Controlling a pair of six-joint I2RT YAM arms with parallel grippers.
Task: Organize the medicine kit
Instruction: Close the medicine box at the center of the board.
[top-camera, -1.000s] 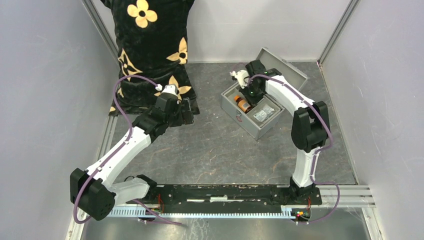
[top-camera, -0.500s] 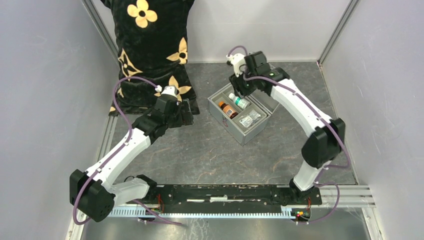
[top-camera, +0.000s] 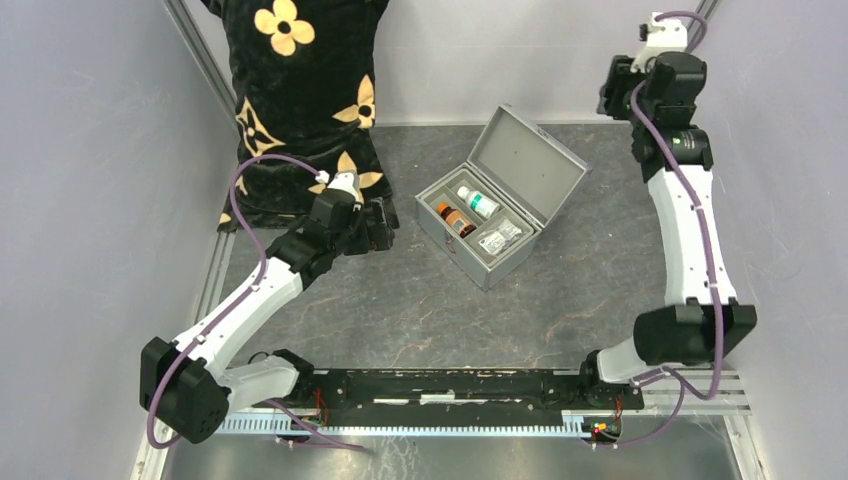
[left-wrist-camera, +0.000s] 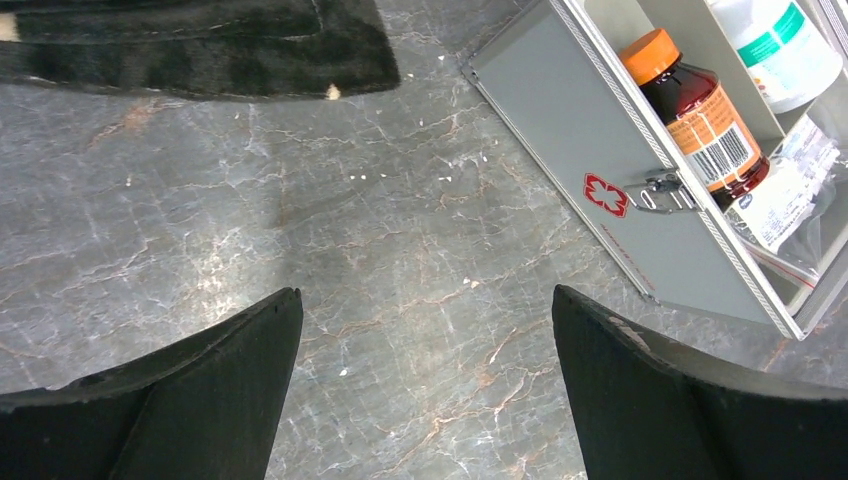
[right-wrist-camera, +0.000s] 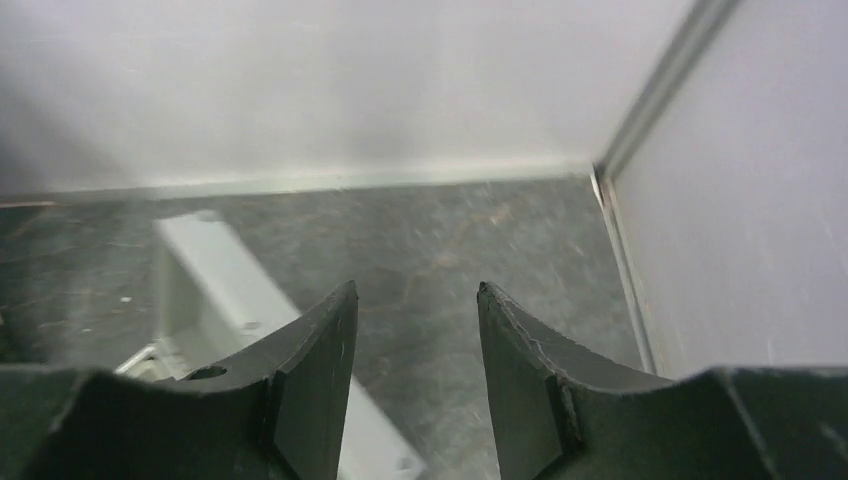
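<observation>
The grey metal medicine kit (top-camera: 455, 250) stands open mid-table with its lid (top-camera: 530, 165) raised at the back. Inside lie a white bottle (top-camera: 478, 203), an amber bottle with an orange cap (top-camera: 456, 219) and a clear packet (top-camera: 500, 238). The left wrist view shows the kit's front wall with a red cross and latch (left-wrist-camera: 610, 195), the amber bottle (left-wrist-camera: 700, 115) and the white bottle (left-wrist-camera: 780, 45). My left gripper (top-camera: 380, 225) is open and empty, just left of the kit. My right gripper (top-camera: 610, 90) is open and empty, raised high at the back right corner, far from the kit.
A black cloth with yellow flowers (top-camera: 300, 90) hangs at the back left and spreads onto the table; its edge shows in the left wrist view (left-wrist-camera: 200, 45). Grey walls enclose the table. The arm base rail (top-camera: 450, 385) runs along the near edge.
My right arm has lifted out of the kit and swung up to the back right corner. The kit has shifted left and its lid still stands raised. My left arm has stayed put.
</observation>
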